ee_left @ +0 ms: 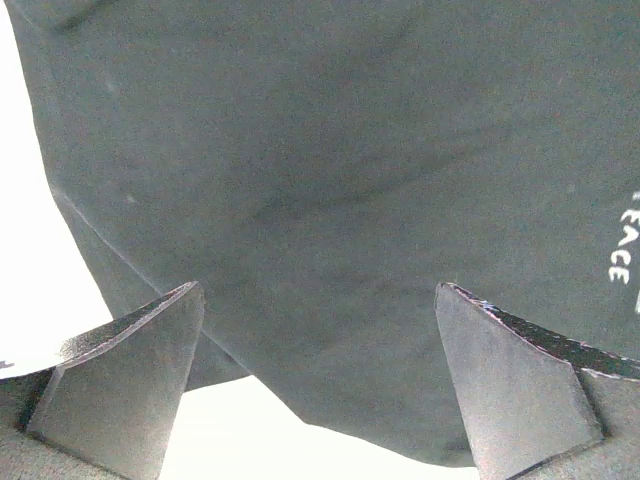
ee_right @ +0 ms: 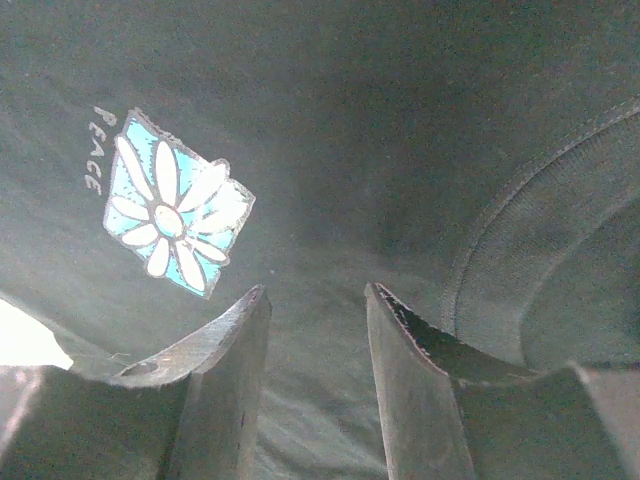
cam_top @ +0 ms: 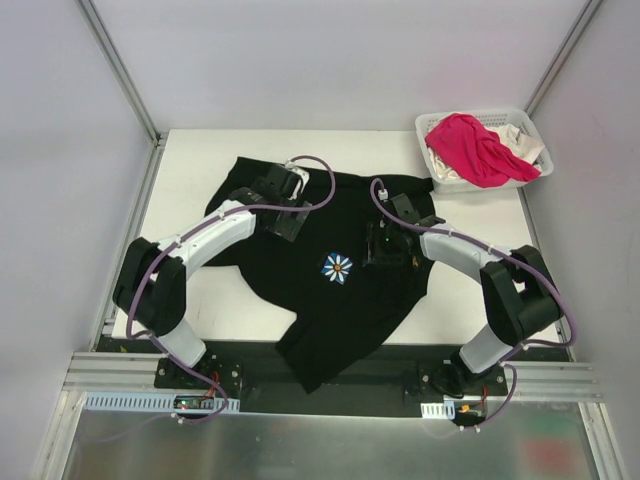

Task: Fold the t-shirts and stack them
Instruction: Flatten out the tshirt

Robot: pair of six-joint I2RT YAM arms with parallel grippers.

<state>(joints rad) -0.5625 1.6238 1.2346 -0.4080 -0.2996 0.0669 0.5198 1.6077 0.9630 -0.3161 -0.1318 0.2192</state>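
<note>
A large black cloth t-shirt [cam_top: 345, 310] with a white-and-blue daisy print [cam_top: 338, 267] lies spread, print up, on the white surface [cam_top: 200, 170], its near corner hanging past the front edge. Left of the daisy, the left hand [ee_left: 318, 292] is over the shirt with fingers wide apart, gripping nothing. Right of the daisy, the right hand [ee_right: 315, 292] has only a narrow gap between its fingers, nothing pinched. Beyond the shirt's far right corner, a bright pink t-shirt [cam_top: 478, 148] lies heaped on a white t-shirt [cam_top: 512, 135] in a white plastic lattice basket [cam_top: 470, 114].
</note>
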